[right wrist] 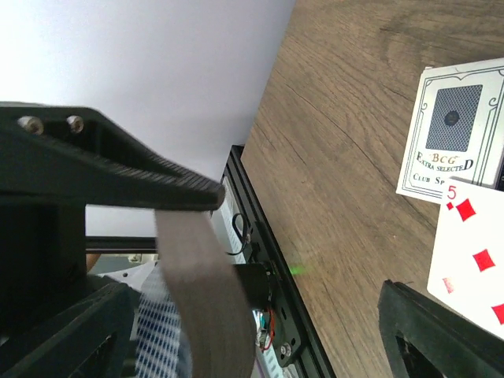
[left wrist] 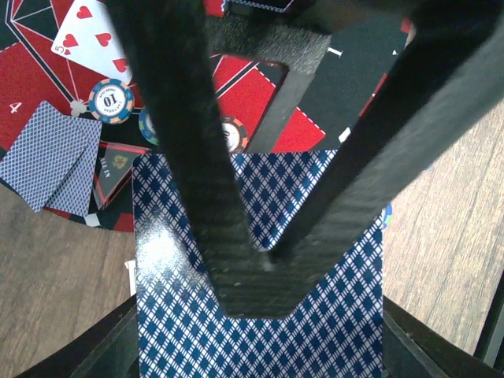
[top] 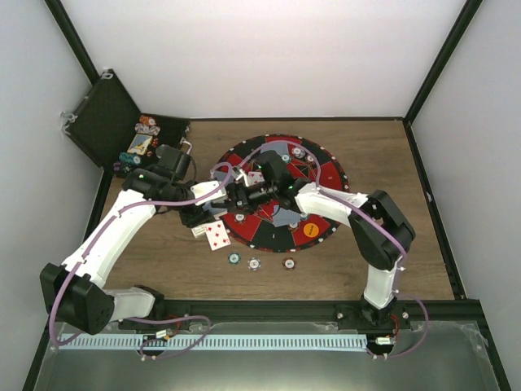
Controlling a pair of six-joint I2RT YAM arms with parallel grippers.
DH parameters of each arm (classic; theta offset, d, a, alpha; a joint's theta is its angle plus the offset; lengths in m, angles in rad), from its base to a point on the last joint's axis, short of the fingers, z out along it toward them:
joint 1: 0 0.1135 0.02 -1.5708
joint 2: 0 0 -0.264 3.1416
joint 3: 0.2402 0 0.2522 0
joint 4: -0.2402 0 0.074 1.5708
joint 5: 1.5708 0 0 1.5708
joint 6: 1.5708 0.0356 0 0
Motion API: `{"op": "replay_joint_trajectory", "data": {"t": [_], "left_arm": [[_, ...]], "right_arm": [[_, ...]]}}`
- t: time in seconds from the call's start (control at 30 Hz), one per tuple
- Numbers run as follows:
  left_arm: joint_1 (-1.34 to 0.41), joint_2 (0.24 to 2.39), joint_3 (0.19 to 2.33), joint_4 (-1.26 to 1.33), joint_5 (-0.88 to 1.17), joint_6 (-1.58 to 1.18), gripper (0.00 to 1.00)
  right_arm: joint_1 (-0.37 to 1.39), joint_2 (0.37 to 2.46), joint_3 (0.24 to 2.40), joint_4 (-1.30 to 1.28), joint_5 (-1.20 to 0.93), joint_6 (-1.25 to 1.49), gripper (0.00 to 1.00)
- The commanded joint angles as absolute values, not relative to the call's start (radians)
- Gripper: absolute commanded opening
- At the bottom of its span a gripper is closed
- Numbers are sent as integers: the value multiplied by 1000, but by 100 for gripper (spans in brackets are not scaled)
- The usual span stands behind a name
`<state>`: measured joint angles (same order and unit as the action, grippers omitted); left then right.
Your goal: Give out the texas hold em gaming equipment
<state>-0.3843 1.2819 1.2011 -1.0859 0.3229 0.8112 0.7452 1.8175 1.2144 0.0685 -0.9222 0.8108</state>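
Top view, arms: the left arm (top: 114,232) and right arm (top: 383,232) reached inward; their tips met over the left half of the round mat (top: 326,175); the jaws were too small to read there
Top view, desk: three chips (top: 255,263) lay in a row on the desk (top: 391,261) near the mat; a five of diamonds (top: 217,235) lay face up just beside the mat, overlapping a card box (top: 199,231)
Top view, mat: an orange disc (top: 310,230) lay on its near side
Top view, case: the black case (top: 102,122) stood open in the far left corner
Left wrist, left jaws: pressed in on the side edges of a blue-backed deck of cards, pinching it flat above the mat's rim
Left wrist, over the deck: a black V-shaped part (left wrist: 252,276) crossed its back; whose part it was could not be told
Left wrist, mat: a five of hearts (left wrist: 90,39) lay face up; a chip marked 10 (left wrist: 110,100) lay just beside it; two face-down cards (left wrist: 51,161) overlapped at the rim
Right wrist, right jaws: spread wide, one at each lower corner
Right wrist, deck: a strip of the blue-backed deck showed beside the left-hand jaw; whether they touched could not be told
Right wrist, desk: the card box lay beyond, the five of diamonds over its corner
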Motion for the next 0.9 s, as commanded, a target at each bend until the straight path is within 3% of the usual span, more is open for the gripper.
{"op": "replay_joint_trajectory", "data": {"t": [0.0, 0.87], "left_arm": [[-391, 1270, 1197, -1072, 351, 808, 4], [-392, 1258, 1227, -1094, 352, 807, 4]], "right_arm": [[762, 1869, 1279, 144, -965, 878, 86], [652, 1857, 1255, -80, -977, 692, 59]]}}
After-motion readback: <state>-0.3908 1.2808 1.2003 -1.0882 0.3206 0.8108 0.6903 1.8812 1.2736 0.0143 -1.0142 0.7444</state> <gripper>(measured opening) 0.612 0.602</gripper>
